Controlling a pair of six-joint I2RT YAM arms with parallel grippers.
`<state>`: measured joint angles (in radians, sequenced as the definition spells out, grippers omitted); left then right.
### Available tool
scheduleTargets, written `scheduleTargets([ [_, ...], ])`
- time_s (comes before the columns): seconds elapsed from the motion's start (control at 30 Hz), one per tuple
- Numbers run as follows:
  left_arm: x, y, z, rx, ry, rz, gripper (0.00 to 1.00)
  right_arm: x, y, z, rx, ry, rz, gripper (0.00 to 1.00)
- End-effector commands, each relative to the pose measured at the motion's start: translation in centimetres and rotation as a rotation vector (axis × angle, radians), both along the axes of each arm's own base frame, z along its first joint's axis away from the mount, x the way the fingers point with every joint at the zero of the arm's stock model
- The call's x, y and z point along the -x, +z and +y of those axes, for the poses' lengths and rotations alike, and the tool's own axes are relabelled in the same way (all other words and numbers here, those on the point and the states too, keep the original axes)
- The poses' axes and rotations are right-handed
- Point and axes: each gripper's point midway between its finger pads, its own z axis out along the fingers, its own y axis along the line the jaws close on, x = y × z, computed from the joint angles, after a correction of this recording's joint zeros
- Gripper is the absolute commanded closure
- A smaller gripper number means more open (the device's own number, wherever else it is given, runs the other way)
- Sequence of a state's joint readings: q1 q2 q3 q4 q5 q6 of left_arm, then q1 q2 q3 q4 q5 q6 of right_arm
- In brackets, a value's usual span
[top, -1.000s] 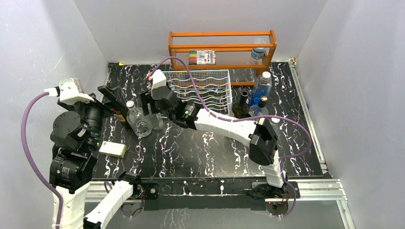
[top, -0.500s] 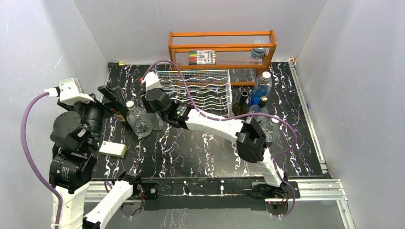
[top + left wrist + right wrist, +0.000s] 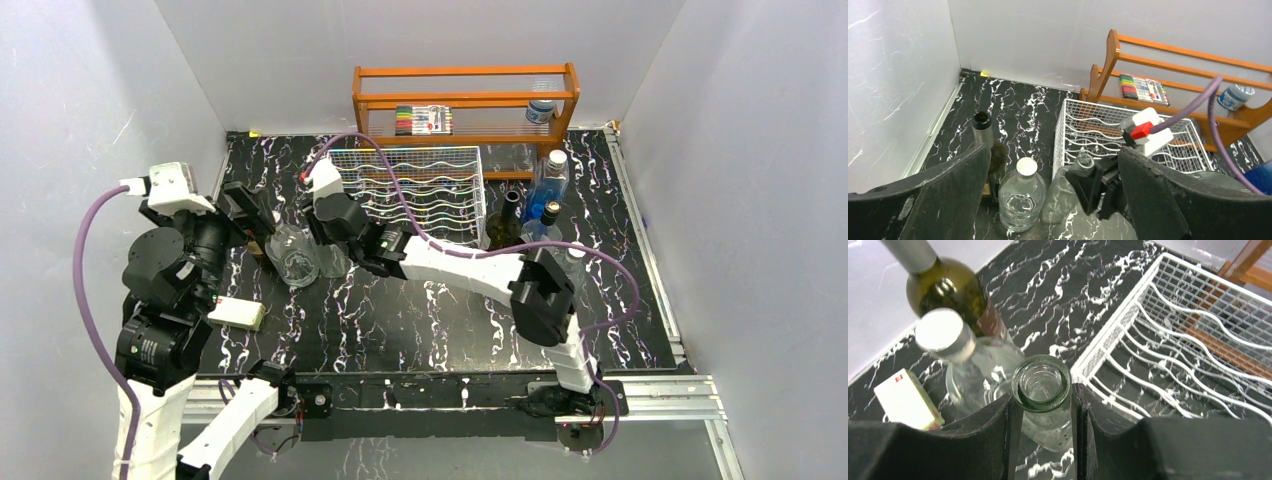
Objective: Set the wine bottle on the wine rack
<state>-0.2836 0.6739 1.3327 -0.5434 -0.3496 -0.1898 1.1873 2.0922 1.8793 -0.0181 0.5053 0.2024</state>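
Clear glossy glass bottle; white-coated metal wire rack.

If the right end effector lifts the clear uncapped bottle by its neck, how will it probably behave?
The clear bottle looks like smooth glass, so it may slip in the right end effector. It seems empty, so it is probably fairly light, yet fragile. Held only at the neck, its body could swing and knock the capped bottle beside it.

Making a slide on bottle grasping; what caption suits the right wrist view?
Right gripper clasps the open clear bottle by its neck, beside the white wine rack.
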Motion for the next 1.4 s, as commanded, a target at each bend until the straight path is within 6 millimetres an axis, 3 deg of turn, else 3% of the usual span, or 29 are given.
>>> scheduleTargets([
  [0.0,-1.1,-1.0,-1.8,-0.050,-0.098,0.009,0.02,2.2,5.0,-2.4,-0.109,0.020,-0.010,0.69],
  [0.23,-2.2,-3.7,-4.4,-0.114,-0.237,0.044,0.02,5.2,6.6,-7.0,-0.193,0.050,0.047,0.75],
  [0.33,-2.7,-7.2,-7.1,-0.181,-0.397,0.084,0.02,6.0,6.2,-9.0,-0.199,0.042,0.075,0.75],
  [0.43,-2.3,-9.8,-9.6,-0.166,-0.540,0.074,0.02,6.7,6.1,-10.9,-0.210,0.026,0.090,0.75],
  [0.67,-0.2,-13.4,-14.2,-0.152,-0.855,0.094,0.02,7.9,6.5,-15.1,-0.236,-0.008,0.099,0.77],
  [0.83,0.9,-16.4,-16.6,-0.069,-1.014,0.176,0.02,8.4,6.7,-17.2,-0.229,-0.021,0.093,0.79],
  [1.03,2.7,-18.0,-18.7,-0.011,-1.210,0.198,0.02,9.3,7.6,-19.0,-0.257,-0.009,0.093,0.79],
  [1.37,2.5,-20.8,-21.1,0.107,-1.335,0.271,0.04,10.1,11.5,-20.3,-0.340,0.000,0.106,0.79],
])
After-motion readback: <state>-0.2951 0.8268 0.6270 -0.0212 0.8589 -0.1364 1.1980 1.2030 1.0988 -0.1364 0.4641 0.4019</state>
